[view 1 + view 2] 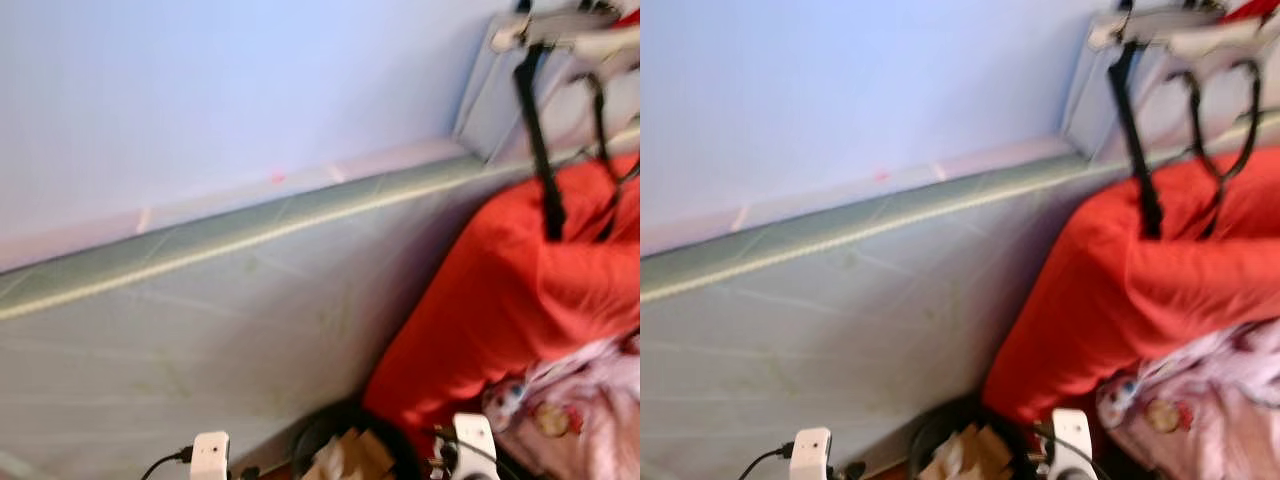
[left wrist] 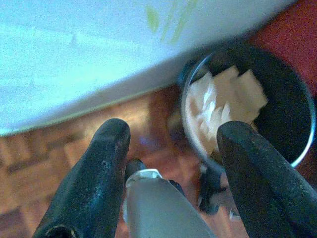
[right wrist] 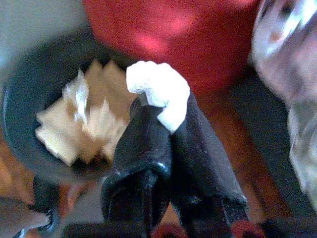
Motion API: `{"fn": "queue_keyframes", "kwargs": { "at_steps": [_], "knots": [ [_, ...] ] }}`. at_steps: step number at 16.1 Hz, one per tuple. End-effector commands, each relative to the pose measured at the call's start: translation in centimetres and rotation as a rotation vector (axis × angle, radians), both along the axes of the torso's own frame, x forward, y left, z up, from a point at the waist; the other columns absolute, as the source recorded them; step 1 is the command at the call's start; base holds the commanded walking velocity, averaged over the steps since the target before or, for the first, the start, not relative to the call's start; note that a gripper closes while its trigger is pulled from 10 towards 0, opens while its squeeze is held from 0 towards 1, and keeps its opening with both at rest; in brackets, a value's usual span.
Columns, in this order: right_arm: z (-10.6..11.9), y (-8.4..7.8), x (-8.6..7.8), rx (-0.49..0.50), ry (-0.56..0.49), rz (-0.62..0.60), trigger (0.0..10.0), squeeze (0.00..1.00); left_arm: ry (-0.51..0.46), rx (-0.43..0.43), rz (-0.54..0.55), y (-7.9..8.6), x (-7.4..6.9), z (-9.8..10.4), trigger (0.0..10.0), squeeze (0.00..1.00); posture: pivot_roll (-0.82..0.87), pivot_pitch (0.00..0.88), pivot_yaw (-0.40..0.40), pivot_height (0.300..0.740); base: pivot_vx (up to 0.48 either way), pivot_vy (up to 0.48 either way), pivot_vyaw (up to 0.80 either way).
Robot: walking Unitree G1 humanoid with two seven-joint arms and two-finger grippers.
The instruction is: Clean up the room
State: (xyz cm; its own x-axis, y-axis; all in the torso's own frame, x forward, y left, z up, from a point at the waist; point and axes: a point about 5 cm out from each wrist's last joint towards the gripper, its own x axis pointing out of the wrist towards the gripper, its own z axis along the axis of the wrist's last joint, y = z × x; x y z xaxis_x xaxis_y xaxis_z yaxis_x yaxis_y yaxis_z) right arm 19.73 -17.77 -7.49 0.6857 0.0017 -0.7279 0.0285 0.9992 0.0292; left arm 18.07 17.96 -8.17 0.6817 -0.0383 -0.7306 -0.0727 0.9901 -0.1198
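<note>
A black round bin (image 3: 20,99) stands on the floor against the bed, with tan and white paper scraps (image 3: 94,124) inside. My right gripper (image 3: 166,114) is shut on a white crumpled wad of paper (image 3: 158,91), held just above the bin's rim, at the side near the red bedding. My left gripper (image 2: 176,131) is open with nothing between its fingers, hovering over the wooden floor beside the bin (image 2: 292,99). In the left eye view the bin (image 1: 330,425) sits at the bottom edge, between my two wrists.
The bed's mattress side (image 1: 200,330) runs across close in front, with a pale blue sheet (image 1: 200,90) on top. A red blanket (image 1: 510,290) hangs down beside the bin, and pink patterned cloth (image 1: 580,410) lies to its right. Black straps (image 1: 540,150) dangle above. The floor is wooden parquet (image 2: 59,148).
</note>
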Motion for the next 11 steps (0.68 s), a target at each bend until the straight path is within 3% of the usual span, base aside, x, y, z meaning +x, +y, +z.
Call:
{"fn": "queue_keyframes", "kwargs": {
  "at_steps": [1,3,4,6,11],
  "knots": [
    [0.8,1.7,1.5,0.048,-0.076,0.048,10.0,0.0,-0.01,0.007,0.03,1.0,-0.6,-0.1,10.0,0.0,0.0,0.0,-0.029,0.74,0.0,0.0,0.0],
    [1.1,2.1,1.8,0.074,-0.109,0.078,10.0,0.0,-0.021,0.005,0.036,1.1,-0.6,0.0,10.0,0.0,0.0,0.0,-0.026,0.74,0.0,0.0,0.0],
    [1.4,2.4,2.0,0.08,-0.133,0.091,10.0,0.0,-0.121,0.002,0.026,0.9,1.5,1.2,10.0,0.0,0.0,0.0,-0.026,0.74,0.0,0.0,0.0],
    [1.8,2.5,2.5,0.087,-0.18,0.101,10.0,0.0,-0.224,-0.001,0.021,0.9,3.3,2.6,10.0,0.0,0.0,0.0,-0.025,0.74,0.0,0.0,0.0],
    [2.2,2.8,2.9,0.106,-0.211,0.125,10.0,0.0,-0.219,-0.007,0.029,1.4,3.2,2.5,10.0,0.0,0.0,0.0,-0.022,0.74,0.0,0.0,0.0]
  ]
}}
